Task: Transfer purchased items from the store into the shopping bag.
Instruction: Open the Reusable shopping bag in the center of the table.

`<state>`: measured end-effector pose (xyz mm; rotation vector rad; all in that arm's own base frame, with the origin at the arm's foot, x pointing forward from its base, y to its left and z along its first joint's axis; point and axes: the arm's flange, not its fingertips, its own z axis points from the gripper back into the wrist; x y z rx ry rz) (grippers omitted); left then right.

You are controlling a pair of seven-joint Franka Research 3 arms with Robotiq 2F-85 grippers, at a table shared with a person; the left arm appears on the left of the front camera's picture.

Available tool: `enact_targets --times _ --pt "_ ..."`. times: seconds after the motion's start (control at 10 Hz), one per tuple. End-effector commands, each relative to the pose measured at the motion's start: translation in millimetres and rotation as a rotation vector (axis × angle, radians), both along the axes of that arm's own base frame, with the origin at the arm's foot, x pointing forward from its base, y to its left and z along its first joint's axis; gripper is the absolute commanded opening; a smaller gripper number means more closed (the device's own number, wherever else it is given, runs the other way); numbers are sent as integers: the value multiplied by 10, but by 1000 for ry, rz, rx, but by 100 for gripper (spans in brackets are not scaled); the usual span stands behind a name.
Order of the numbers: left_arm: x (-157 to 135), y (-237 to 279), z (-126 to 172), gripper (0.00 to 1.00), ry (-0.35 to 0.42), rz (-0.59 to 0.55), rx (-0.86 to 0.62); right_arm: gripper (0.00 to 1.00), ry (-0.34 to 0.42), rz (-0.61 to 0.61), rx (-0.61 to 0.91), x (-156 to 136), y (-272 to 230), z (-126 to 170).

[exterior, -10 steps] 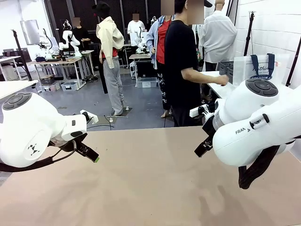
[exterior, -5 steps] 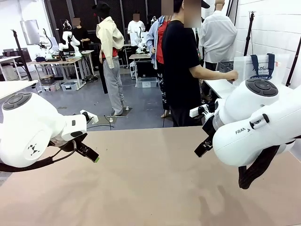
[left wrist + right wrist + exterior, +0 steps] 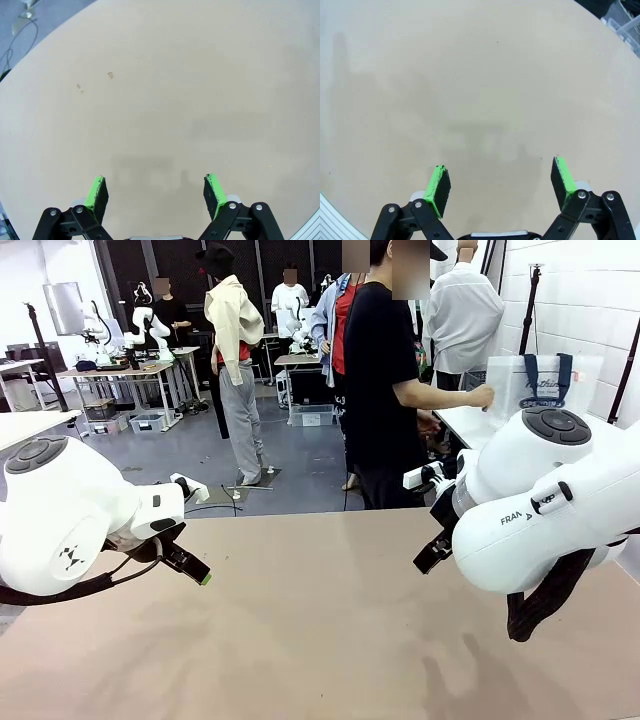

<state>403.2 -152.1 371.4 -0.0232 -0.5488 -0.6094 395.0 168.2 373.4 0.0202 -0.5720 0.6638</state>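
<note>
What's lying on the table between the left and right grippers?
Nothing. In the front view the table is bare between the left gripper and the right gripper; both wrist views show plain tabletop too.

Beige matte tabletop [image 3: 320, 630]
Its smooth, flat surface carries a few small brownish scuff marks [image 3: 110, 75] and faint grey shadows.

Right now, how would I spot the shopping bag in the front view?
Look at the white brick wall at the far right, above the right arm. In front of it, by a white side table, is the shopping bag, a person's hand at its edge. It alone is translucent whitish with navy strap handles.
</note>
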Motion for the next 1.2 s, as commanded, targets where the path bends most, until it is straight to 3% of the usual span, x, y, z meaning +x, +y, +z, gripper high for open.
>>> enact_targets --times 0.0,1.1 --pt "3 9 1 100 0 2 -1 100 0 0 0 0 -1 0" --pt "3 9 1 100 0 2 -1 100 0 0 0 0 -1 0"
